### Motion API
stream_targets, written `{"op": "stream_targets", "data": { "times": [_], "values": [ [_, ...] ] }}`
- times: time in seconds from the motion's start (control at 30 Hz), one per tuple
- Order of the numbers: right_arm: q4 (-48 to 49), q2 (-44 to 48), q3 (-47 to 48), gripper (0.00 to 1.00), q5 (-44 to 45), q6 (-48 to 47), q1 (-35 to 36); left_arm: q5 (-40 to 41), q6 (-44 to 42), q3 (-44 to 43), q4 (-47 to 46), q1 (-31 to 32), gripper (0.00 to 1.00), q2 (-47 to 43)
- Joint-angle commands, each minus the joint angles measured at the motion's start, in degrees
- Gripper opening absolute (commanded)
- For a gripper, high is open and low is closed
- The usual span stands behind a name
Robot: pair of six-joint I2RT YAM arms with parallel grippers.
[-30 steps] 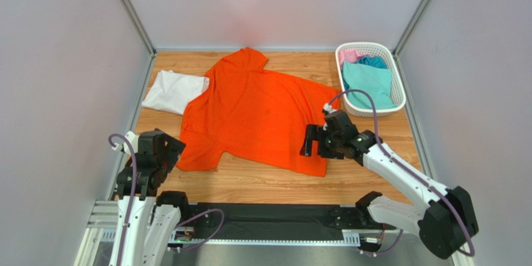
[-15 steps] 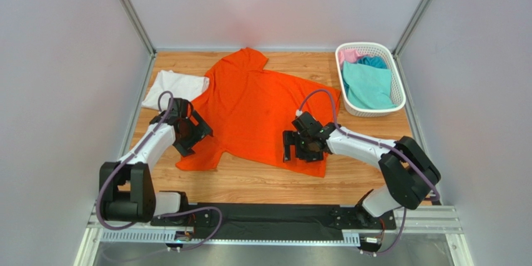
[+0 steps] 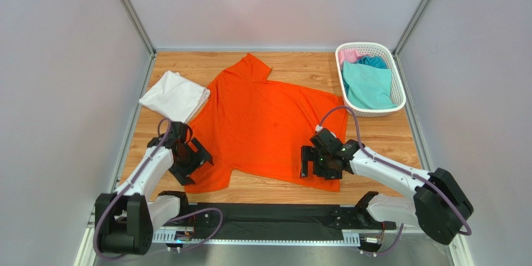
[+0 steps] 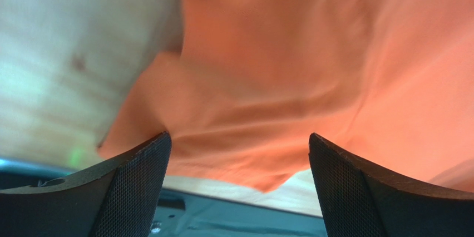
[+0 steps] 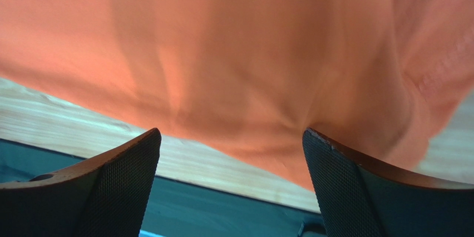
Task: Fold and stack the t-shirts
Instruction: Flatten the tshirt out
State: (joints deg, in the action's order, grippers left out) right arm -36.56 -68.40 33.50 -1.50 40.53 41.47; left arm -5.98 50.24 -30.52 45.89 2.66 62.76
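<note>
Dragging is noted: the orange shirt (image 3: 268, 122) is drawn nearer than half a second ago, off the white shirt (image 3: 175, 95) at far left. The left gripper (image 3: 190, 163) and right gripper (image 3: 316, 163) are set on its near corners, fingers apart. Spreading for folding is judged under way.

Orange shirt (image 3: 268, 122) sliding toward 6 o'clock, left gripper (image 3: 193, 166) and right gripper (image 3: 316, 166) drawing back with it, white shirt (image 3: 175, 96) swung askew at 10 o'clock

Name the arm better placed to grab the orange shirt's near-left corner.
Left. The left gripper hovers open right at that corner of the orange shirt; the right gripper is at the near-right corner.
</note>
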Motion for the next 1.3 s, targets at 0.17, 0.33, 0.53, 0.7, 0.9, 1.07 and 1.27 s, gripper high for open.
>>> {"op": "stream_targets", "data": {
  "times": [0.17, 0.33, 0.53, 0.7, 0.9, 1.07, 1.27],
  "values": [
    [-7.92, 9.25, 4.62, 1.0, 0.53, -0.71, -2.44, 3.33, 8.03, -3.03, 20.26, 1.48, 1.0, -20.19],
    [-7.83, 6.01, 12.81, 1.0, 6.85, -4.4, -7.98, 9.05, 7.16, -9.81, 20.83, 1.48, 1.0, -25.67],
    [-2.12, -8.81, 22.56, 1.0, 5.19, -9.06, -17.73, 3.18, 1.36, -13.33, 7.83, 1.56, 1.0, -18.83],
    [0.17, -23.77, 33.98, 1.0, 6.75, -14.5, -23.27, 0.0, -1.54, -17.72, -4.3, 4.45, 1.0, -5.39],
    [-3.25, -42.32, 51.83, 1.0, 11.17, -16.98, -25.04, 1.67, -5.24, -29.06, -8.0, 9.03, 1.0, 13.51],
    [-4.4, -51.47, 59.57, 1.0, 10.02, -17.95, -25.04, 1.85, -6.2, -33.1, -11.51, 9.03, 1.0, 24.22],
    [-6.15, -59.47, 67.3, 1.0, 8.88, -18.21, -24.95, 4.21, -7.0, -37.32, -12.32, 8.95, 1.0, 34.77]
  ]
}}
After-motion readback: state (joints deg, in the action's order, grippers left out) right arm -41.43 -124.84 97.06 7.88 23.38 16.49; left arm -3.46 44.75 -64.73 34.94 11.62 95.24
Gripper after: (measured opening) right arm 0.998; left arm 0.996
